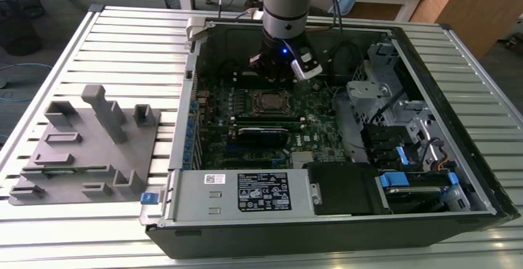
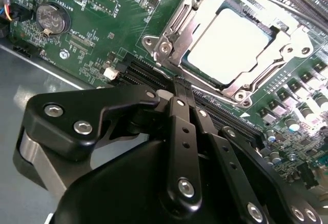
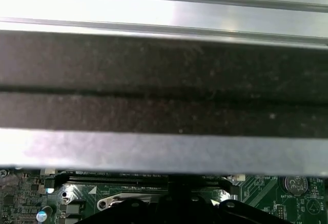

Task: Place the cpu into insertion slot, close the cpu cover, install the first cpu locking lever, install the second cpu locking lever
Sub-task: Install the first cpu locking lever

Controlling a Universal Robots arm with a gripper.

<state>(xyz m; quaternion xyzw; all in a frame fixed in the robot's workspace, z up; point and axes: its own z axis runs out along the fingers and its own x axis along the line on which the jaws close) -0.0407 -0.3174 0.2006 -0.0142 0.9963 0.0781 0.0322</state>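
With black jaws pressed together, tips just beside thin silvery windowed cpu cover (image 2: 174, 29), press squarely; avoid scraping dull silver-grey square cpu (image 2: 228, 44) or green motherboard (image 2: 102, 8).

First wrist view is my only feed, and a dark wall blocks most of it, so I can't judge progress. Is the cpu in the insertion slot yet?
Observer: Yes. In the second wrist view the cpu lies flat inside the insertion slot.
Operator: And the cpu cover, up or down?
Observer: Down. The cpu cover lies over the slot, and the cpu's pale top shows through its window.
Operator: What is the tool doing?
Observer: The tool is shut with nothing between its tips. They sit at the near edge of the slot's metal frame, and I can't tell whether they touch it.
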